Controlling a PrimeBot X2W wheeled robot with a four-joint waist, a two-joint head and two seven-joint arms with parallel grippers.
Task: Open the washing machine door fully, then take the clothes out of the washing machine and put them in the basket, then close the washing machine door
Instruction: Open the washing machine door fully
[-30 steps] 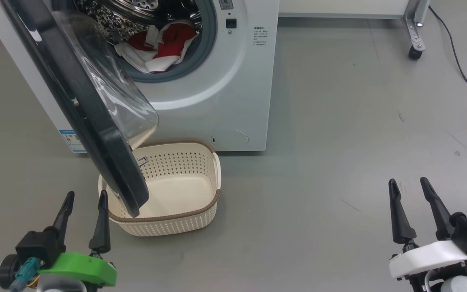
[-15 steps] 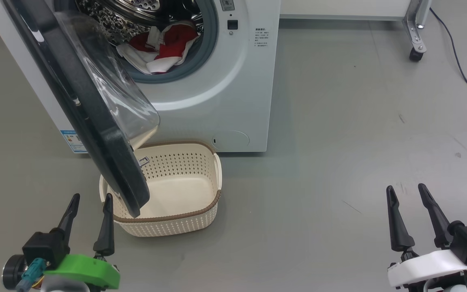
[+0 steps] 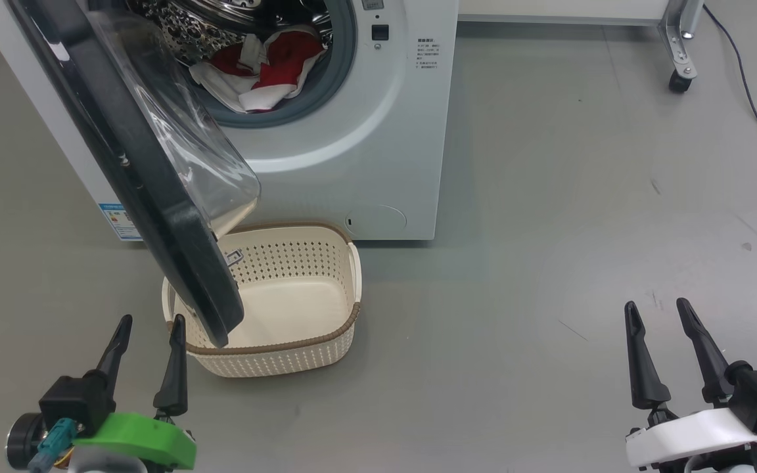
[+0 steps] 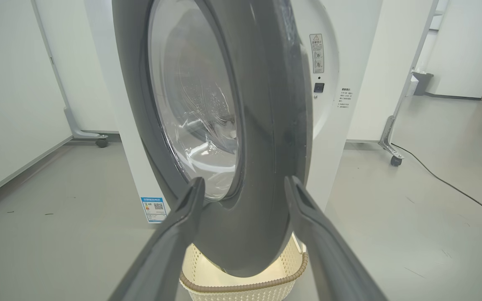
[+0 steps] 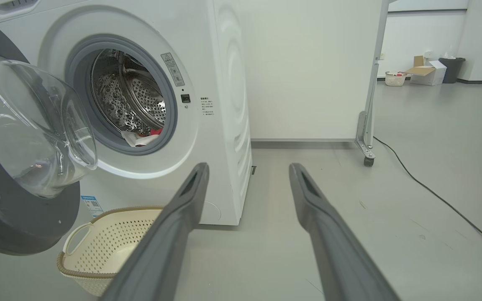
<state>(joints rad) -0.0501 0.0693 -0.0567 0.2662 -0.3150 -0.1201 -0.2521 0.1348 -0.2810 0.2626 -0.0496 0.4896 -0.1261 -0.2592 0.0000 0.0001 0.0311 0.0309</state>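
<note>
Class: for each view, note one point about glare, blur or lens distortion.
Head view: pale glare streaks on the glass of the washing machine door, shadows faint. Left wrist view: the left gripper looms soft and oversized, the door bowed by the wide lens. Right wrist view: the right gripper equally soft, the background sharp.

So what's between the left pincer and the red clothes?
The open washing machine door stands between the left pincer and the clothes, over the basket; the head view shows it.
</note>
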